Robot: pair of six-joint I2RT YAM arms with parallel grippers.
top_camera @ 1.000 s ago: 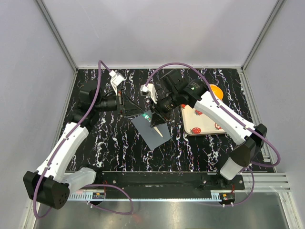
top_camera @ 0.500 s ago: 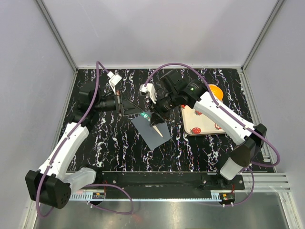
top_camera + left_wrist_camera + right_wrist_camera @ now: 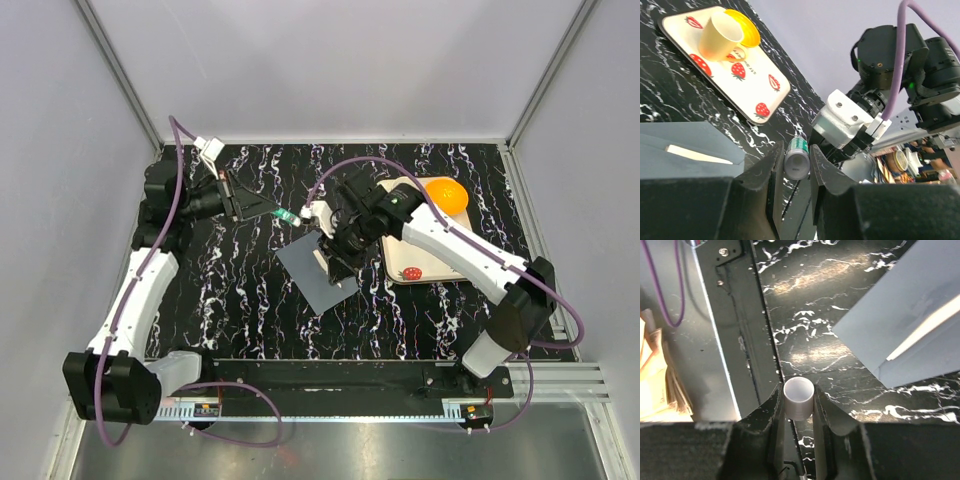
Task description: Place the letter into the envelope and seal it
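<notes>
Robot lab cell: plain grey panel walls (image 3: pixel 330 60), aluminium corner posts (image 3: pixel 120 70), black marbled tabletop (image 3: pixel 240 300), mounting rail (image 3: pixel 330 375).

The tabletop (image 3: pixel 240 300) is black, veined with white marbling. The envelope (image 3: pixel 310 282) is slate-grey, with a pale tan strip of letter (image 3: pixel 922 335) showing. The tray (image 3: pixel 752 92) is cream, printed with red strawberries — the cup (image 3: pixel 720 37) yellow, the tube (image 3: pixel 797 156) white with a green label, the cylinder (image 3: pixel 798 397) plain white.

No legible txt or labels.
</notes>
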